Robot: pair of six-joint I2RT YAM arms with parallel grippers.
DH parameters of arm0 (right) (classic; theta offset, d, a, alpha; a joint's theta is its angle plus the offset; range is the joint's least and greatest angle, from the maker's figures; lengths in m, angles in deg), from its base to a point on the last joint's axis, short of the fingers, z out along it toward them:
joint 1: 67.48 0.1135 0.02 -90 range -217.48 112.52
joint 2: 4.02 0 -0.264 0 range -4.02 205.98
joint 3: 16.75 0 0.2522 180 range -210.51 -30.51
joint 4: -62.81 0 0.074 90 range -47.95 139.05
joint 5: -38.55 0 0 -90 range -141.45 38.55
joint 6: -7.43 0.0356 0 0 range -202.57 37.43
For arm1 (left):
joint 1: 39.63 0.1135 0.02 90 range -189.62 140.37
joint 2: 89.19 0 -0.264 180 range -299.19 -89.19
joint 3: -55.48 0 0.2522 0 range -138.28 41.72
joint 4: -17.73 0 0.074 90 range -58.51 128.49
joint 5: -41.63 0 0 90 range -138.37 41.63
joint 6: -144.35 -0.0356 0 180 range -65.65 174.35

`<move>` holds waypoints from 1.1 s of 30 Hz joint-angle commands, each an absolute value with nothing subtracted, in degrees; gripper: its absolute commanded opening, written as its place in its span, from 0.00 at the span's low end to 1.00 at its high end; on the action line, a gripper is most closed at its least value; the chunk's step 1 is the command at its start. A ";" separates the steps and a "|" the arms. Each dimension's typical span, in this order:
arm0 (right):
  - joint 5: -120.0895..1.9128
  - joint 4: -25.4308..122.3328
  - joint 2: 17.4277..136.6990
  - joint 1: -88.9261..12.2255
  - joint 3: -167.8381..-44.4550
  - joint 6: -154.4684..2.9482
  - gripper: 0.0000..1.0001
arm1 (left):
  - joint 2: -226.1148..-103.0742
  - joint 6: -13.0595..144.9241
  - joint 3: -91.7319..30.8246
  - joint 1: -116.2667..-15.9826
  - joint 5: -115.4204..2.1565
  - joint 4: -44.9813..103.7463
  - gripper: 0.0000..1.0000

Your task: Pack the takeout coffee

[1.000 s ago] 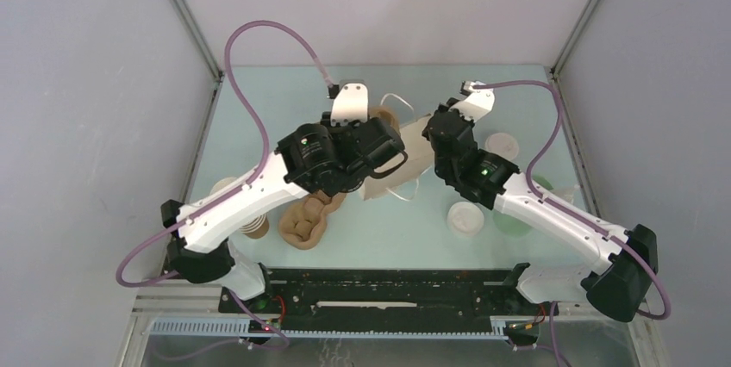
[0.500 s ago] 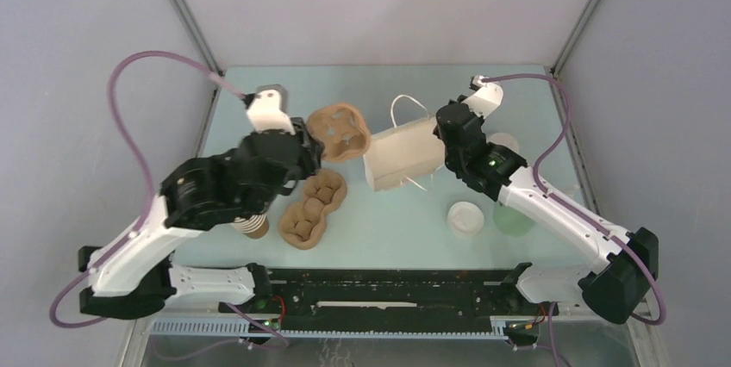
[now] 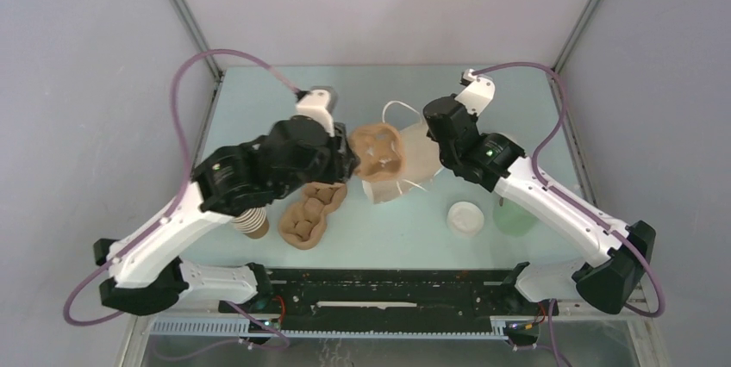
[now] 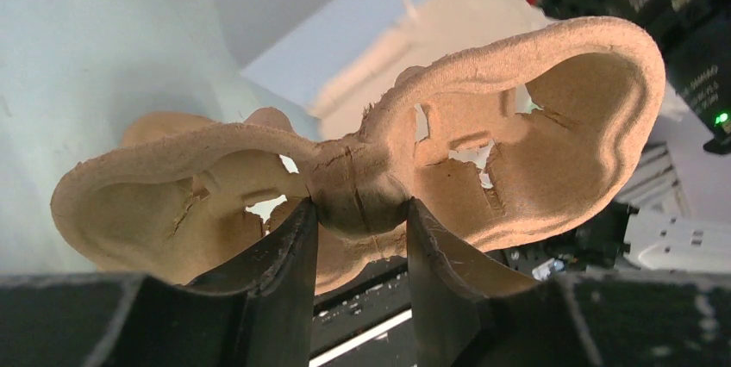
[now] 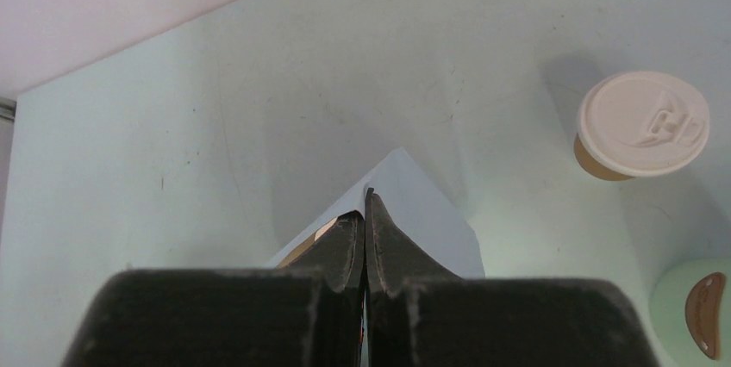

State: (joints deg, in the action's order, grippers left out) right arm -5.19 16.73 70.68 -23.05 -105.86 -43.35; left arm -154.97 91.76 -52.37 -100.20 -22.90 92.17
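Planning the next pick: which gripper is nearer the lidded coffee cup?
Right. The right gripper, shut on the paper bag's edge, is to the left of the lidded coffee cup. The left gripper, holding the pulp carrier, is farther, across the bag.

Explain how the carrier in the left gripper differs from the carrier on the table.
The held carrier is off the table, clamped at its middle by the left gripper; the other carrier lies on the table, untouched. The held carrier is at the paper bag; the other lies beside the cup stack. Both are brown moulded pulp.
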 commanded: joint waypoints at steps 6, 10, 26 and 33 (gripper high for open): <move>-2.03 15.90 72.88 -22.13 -108.74 -40.79 0.01 | -150.99 94.31 -50.47 -103.37 -35.28 75.98 0.00; -3.53 16.03 72.27 -22.12 -108.34 -39.33 0.01 | -146.82 98.87 -45.14 -100.52 -35.44 66.07 0.00; -13.60 17.85 70.67 -28.18 -105.83 -35.52 0.02 | -142.04 118.05 -17.42 -87.90 -55.66 25.26 0.00; -18.76 18.03 70.60 -31.25 -105.86 -34.19 0.03 | -144.69 119.67 -10.49 -85.88 -60.86 16.36 0.00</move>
